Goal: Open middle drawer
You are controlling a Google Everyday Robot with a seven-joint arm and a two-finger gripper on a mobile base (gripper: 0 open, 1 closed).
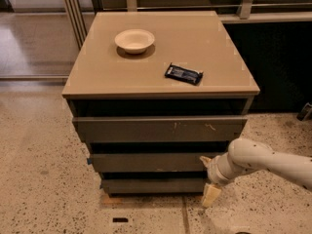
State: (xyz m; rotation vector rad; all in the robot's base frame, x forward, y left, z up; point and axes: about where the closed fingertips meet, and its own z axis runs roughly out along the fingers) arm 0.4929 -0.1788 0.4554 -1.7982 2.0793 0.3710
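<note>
Three drawer fronts are stacked in the cabinet point(97, 77). The middle drawer point(151, 162), marked blue at its left end, is seen between the scratched top front point(156, 129) and the smallest front point(151, 185). It is judged not yet pulled out.

The gripper point(208, 178) is placed low at the drawer's right end, spread wide, with nothing held. The upper finger point(204, 160) lies at the drawer's end edge; the lower finger point(211, 197) hangs near the floor. With no handle present, this placement is judged to seek purchase on the side edge.

A bowl point(134, 40) and a dark wrapper point(184, 74) are seen resting on top, well apart from the gripper.
</note>
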